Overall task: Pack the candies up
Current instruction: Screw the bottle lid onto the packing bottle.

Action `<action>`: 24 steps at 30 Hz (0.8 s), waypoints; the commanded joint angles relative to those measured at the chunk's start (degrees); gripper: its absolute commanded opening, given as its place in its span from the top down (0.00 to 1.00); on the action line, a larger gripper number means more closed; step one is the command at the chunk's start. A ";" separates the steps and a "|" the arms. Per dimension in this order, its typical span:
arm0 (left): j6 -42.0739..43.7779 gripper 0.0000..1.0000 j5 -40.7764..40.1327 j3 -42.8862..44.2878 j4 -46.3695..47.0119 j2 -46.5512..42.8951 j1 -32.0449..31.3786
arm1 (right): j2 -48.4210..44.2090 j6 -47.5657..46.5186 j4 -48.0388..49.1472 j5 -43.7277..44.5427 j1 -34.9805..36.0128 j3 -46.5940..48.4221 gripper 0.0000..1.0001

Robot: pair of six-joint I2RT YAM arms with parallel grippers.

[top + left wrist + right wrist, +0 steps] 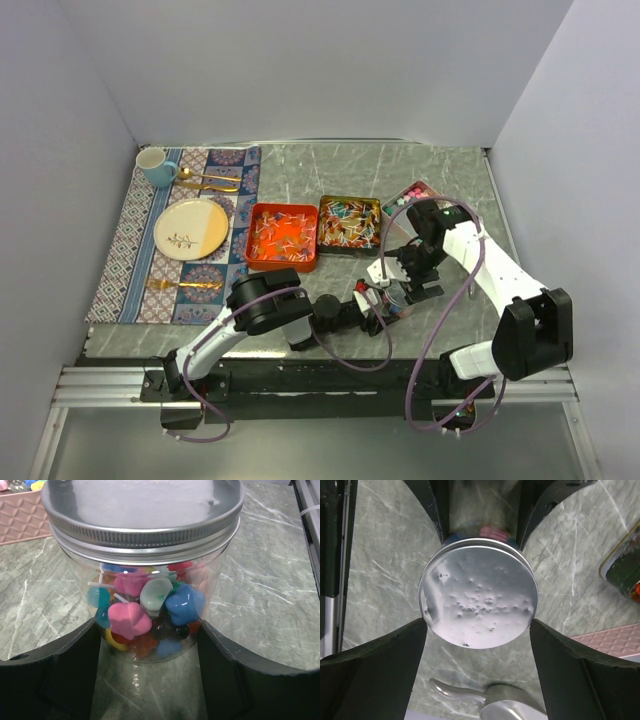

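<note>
A clear jar [150, 605] with a silver screw lid [142, 510] stands on the marble table, filled with pink, blue, green, yellow and red candies [130, 620]. My left gripper [147, 630] is shut on the jar's lower sides; in the top view it [378, 310] reaches in from the left. My right gripper [477, 625] comes down from above, fingertips [417, 635] open on both sides of the lid [477, 597]. In the top view it [400, 280] sits over the jar [392, 298].
An orange tin [282, 236] and a gold tin [350, 222] hold lollipops; a pink tin [410, 198] holds ball candies. A silver scoop [495, 705] lies beside the jar. A placemat [130, 250] at left carries a plate [192, 228], mug [155, 166] and gold cutlery [208, 182].
</note>
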 commanded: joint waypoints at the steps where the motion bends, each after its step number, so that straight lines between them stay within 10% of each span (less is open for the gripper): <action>1: 2.86 0.72 -3.54 -4.33 15.11 10.60 -0.10 | 0.08 -3.69 2.37 -0.90 1.75 0.28 0.09; 10: 3.03 0.73 -3.45 -4.24 14.84 10.60 -0.19 | 1.13 -6.07 5.19 0.25 3.51 -1.84 0.00; 15: 3.12 0.73 -4.15 -4.33 14.49 10.51 -0.19 | 3.76 -2.39 2.82 1.74 3.59 0.18 0.12; 24: 3.47 0.78 -5.56 -4.68 14.23 10.25 -0.19 | 2.98 28.18 3.25 -7.39 4.03 -2.10 0.27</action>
